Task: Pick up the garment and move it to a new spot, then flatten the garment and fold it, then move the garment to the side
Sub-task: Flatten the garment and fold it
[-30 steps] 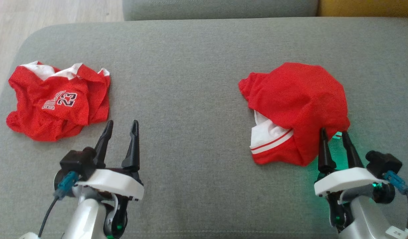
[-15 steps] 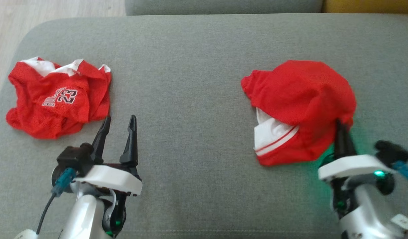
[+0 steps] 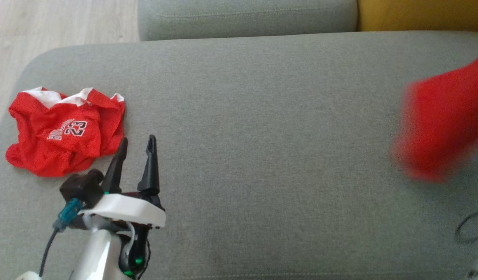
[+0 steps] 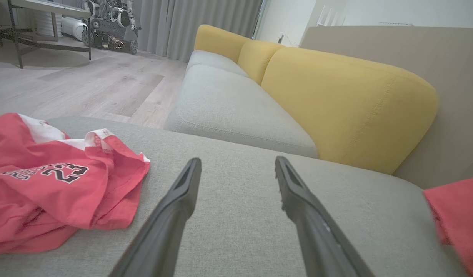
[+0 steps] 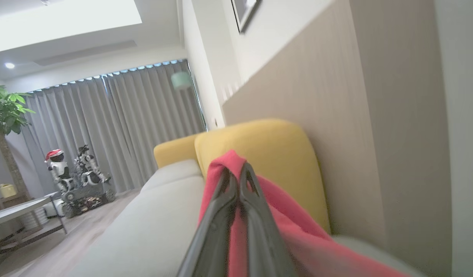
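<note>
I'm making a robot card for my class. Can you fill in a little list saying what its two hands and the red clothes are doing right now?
left hand: open, holding nothing, above the grey sofa seat
right hand: shut on the plain red garment
plain red garment: blurred at the right edge of the head view, looks lifted, draped from the right hand
number 23 jersey: crumpled on the grey sofa seat, just beside the left hand, not touched
background: yellow back cushions
</note>
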`<state>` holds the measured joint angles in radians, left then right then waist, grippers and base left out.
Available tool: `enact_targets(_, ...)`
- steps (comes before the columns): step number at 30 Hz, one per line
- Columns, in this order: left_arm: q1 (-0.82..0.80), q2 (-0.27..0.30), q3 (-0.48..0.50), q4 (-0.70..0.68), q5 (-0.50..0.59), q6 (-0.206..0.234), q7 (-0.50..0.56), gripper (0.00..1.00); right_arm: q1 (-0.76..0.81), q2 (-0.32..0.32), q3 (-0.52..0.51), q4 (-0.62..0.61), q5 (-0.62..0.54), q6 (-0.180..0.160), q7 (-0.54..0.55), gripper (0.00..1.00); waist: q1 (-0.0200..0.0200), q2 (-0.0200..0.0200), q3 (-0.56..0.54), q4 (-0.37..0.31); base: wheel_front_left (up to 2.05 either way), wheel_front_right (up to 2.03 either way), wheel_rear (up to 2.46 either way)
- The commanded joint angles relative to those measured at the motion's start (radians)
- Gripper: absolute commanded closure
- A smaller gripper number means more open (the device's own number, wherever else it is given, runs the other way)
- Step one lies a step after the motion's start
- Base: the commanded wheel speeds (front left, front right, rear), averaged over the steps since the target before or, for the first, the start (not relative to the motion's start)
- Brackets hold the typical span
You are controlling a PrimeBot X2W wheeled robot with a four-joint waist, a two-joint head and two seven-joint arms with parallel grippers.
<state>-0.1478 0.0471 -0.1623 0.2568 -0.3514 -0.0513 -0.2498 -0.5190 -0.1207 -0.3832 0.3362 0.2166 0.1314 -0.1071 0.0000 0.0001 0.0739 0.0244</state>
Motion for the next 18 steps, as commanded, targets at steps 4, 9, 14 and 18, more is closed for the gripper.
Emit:
enact_targets(4, -0.017, 0.003, 0.005, -0.048, -0.031, 0.017, -0.012, 0.0, -0.126, -0.032, 0.045, -0.17, -0.097, -0.001, 0.07, 1.0, 0.0, -0.0001, -0.01, 0.025, 0.0, 0.0, 0.0)
enact_targets(9, -0.013, 0.003, -0.025, -0.053, -0.051, 0.026, -0.012, 0.0, -0.163, -0.013, 0.195, -0.273, -0.176, -0.001, 0.123, 1.0, 0.0, -0.0001, -0.01, 0.064, 0.0, 0.0, 0.0)
enact_targets(14, -0.029, 0.003, -0.057, -0.053, -0.059, 0.027, -0.012, 0.0, -0.136, 0.029, 0.43, -0.198, -0.196, -0.001, 0.138, 1.0, 0.0, -0.0001, 0.006, 0.121, 0.0, 0.0, 0.0)
enact_targets(18, -0.062, 0.003, -0.101, -0.059, -0.069, 0.027, -0.012, 0.0, -0.12, 0.055, 0.582, -0.012, -0.197, -0.001, 0.118, 1.0, 0.0, -0.0001, 0.026, 0.195, 0.0, 0.0, 0.0)
